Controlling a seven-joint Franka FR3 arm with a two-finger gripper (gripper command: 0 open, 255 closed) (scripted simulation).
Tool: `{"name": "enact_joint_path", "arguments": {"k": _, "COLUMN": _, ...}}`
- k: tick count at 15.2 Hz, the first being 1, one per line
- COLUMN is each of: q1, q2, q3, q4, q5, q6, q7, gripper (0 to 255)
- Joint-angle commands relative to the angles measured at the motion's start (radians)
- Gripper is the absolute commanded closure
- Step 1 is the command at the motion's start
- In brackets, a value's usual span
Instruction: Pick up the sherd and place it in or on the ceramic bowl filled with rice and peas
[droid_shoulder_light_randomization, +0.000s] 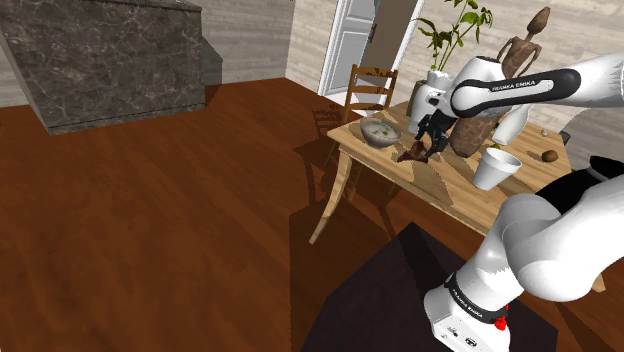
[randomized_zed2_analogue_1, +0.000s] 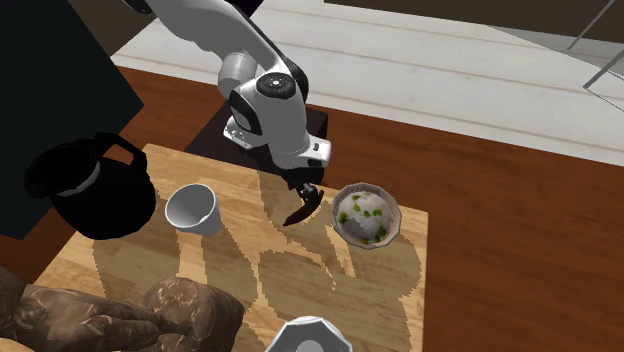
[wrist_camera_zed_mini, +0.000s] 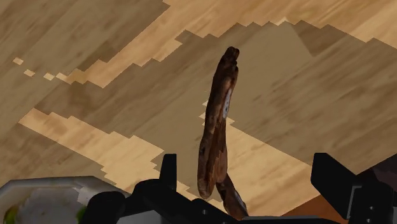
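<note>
Your black claw (wrist_camera_zed_mini: 249, 167) stands open, its fingers either side of the long, rough brown sherd (wrist_camera_zed_mini: 216, 127) and touching neither face. Centre on it, close at mid-length, then lift well clear before crossing to the grey ceramic bowl of rice and peas (randomized_zed2_analogue_1: 366, 243) just beside.

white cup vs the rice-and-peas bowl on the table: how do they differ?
Fill: the white cup looks empty; the bowl holds rice and green peas. Shape: the cup is taller and narrower, the bowl wider and shallower. Colour: the cup is plain white, the bowl greyish. Shared: both stand upright, rims up, on the wooden table.
</note>
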Motion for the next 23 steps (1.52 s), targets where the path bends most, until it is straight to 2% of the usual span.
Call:
{"name": "enact_joint_path", "arguments": {"k": 1, "q1": 0.009, "q2": 0.012, "q3": -0.013, "q4": 0.0, "q5": 0.005, "q6": 0.013, "q7": -0.005, "gripper": 0}}
{"name": "enact_joint_path", "arguments": {"k": 7, "q1": 0.009, "q2": 0.011, "q3": -0.013, "q4": 0.0, "q5": 0.005, "q6": 0.013, "q7": -0.005, "gripper": 0}}
{"name": "enact_joint_path", "arguments": {"k": 8, "q1": 0.009, "q2": 0.011, "q3": -0.013, "q4": 0.0, "q5": 0.005, "q6": 0.013, "q7": -0.005, "gripper": 255}}
{"name": "enact_joint_path", "arguments": {"k": 17, "q1": 0.009, "q2": 0.012, "q3": -0.013, "q4": 0.0, "q5": 0.005, "q6": 0.013, "q7": -0.005, "gripper": 255}}
{"name": "enact_joint_path", "arguments": {"k": 23, "q1": -0.016, "q2": -0.034, "q3": 0.045, "q4": 0.047, "q5": 0.003, "q6": -0.081, "q7": 0.002, "gripper": 255}}
